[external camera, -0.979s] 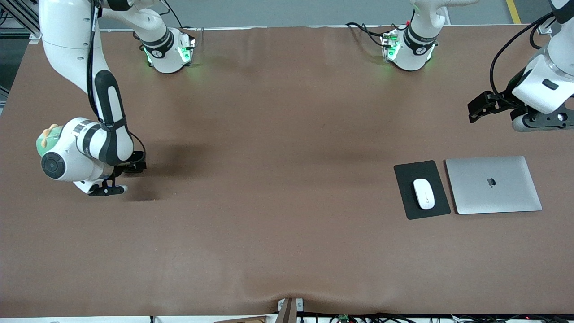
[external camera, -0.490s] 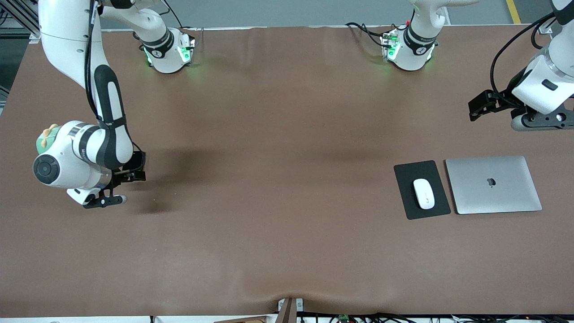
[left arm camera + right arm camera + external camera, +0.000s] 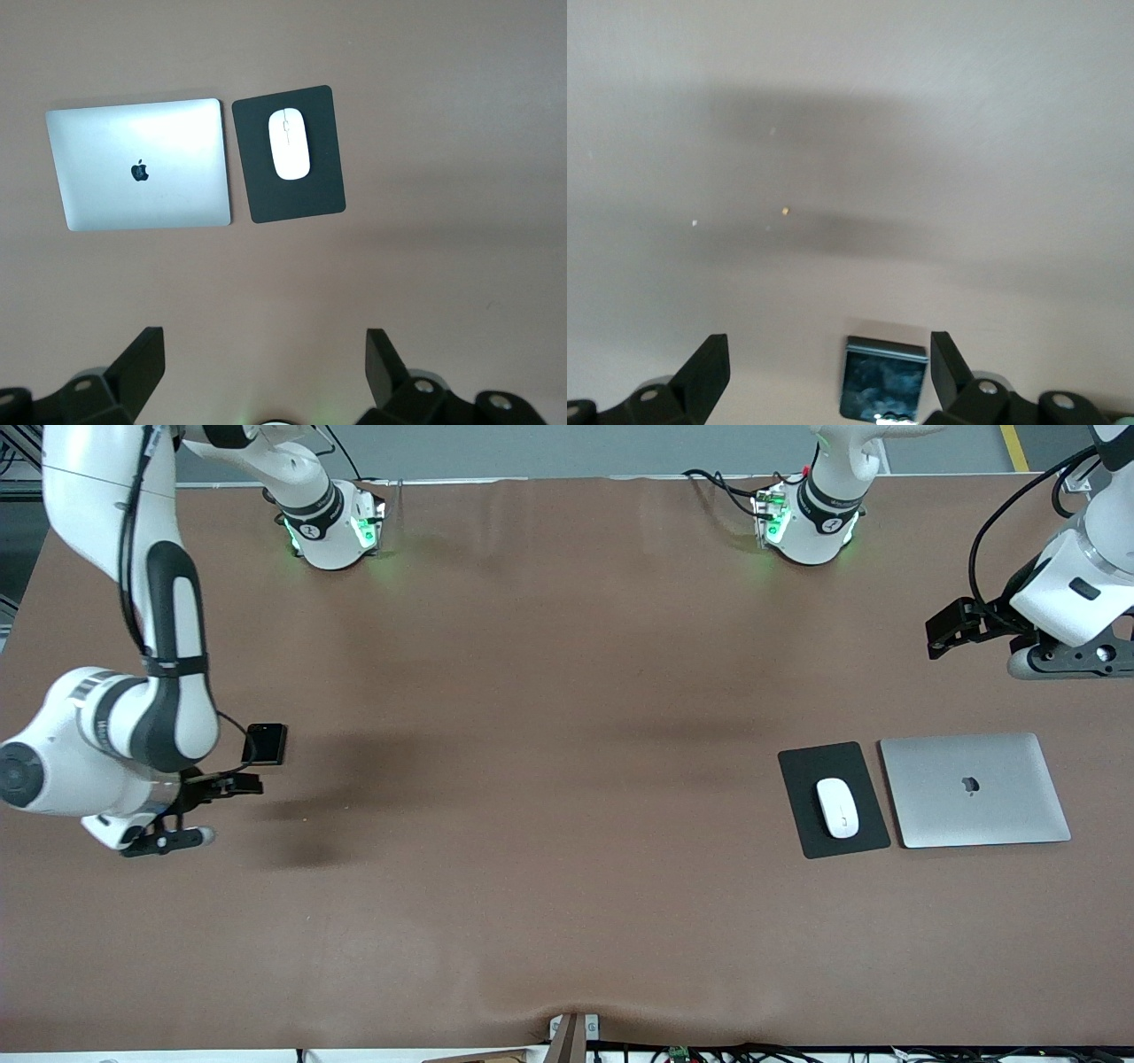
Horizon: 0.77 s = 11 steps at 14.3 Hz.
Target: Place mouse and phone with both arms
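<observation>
The white mouse (image 3: 837, 807) (image 3: 290, 143) lies on a black pad (image 3: 858, 840) (image 3: 301, 197) toward the left arm's end of the table. The black phone (image 3: 266, 744) (image 3: 884, 376) lies flat on the brown table toward the right arm's end. My right gripper (image 3: 232, 784) (image 3: 830, 376) hangs open well above the table beside the phone, holding nothing. In the right wrist view the phone shows low between the fingers, close to one fingertip (image 3: 943, 363). My left gripper (image 3: 961, 631) (image 3: 266, 372) hangs open and empty over bare table at the left arm's end.
A closed silver laptop (image 3: 974, 789) (image 3: 142, 164) lies beside the pad, on its side toward the left arm's end. The brown table (image 3: 549, 779) stretches wide between the phone and the pad. Cables run along the table's front edge (image 3: 673, 1052).
My right arm has swung toward the front camera and the table's end, uncovering the phone it hid. The left gripper has crept slightly toward the bases. Both stayed open.
</observation>
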Tool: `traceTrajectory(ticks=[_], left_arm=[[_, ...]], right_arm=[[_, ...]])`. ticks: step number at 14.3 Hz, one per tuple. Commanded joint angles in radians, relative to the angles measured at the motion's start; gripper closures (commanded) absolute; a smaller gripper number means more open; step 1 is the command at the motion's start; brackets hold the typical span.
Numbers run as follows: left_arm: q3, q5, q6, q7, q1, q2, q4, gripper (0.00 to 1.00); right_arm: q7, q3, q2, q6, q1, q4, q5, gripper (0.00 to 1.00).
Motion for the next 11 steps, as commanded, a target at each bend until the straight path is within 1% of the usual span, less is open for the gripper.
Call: traceTrajectory(ticks=[1, 3, 5, 6, 8, 10, 11], left_arm=[[0.006, -0.003, -0.013, 0.030, 0.005, -0.028, -0.009, 0.00], [0.006, -0.005, -0.016, 0.030, 0.005, -0.035, -0.012, 0.00], [0.006, -0.010, -0.016, 0.030, 0.005, -0.040, -0.012, 0.00], [0.006, -0.013, -0.016, 0.030, 0.005, -0.042, -0.014, 0.00], [0.006, -0.014, -0.018, 0.030, 0.005, -0.043, -0.012, 0.00], [0.006, -0.014, -0.018, 0.030, 0.005, -0.046, -0.017, 0.00], [0.006, -0.013, -0.018, 0.030, 0.005, -0.045, -0.017, 0.00]], right_arm=[[-0.002, 0.067, 0.029, -0.030, -0.106, 0.113, -0.011, 0.00], [-0.002, 0.070, 0.026, -0.036, -0.134, 0.177, -0.011, 0.00], [-0.002, 0.082, 0.028, -0.085, -0.174, 0.256, -0.019, 0.00], [-0.002, 0.104, 0.023, -0.100, -0.194, 0.301, -0.038, 0.00], [-0.002, 0.109, 0.012, -0.130, -0.205, 0.370, -0.094, 0.00], [0.002, 0.119, -0.040, -0.183, -0.226, 0.401, -0.092, 0.00], [0.001, 0.145, -0.069, -0.197, -0.250, 0.403, -0.095, 0.00]])
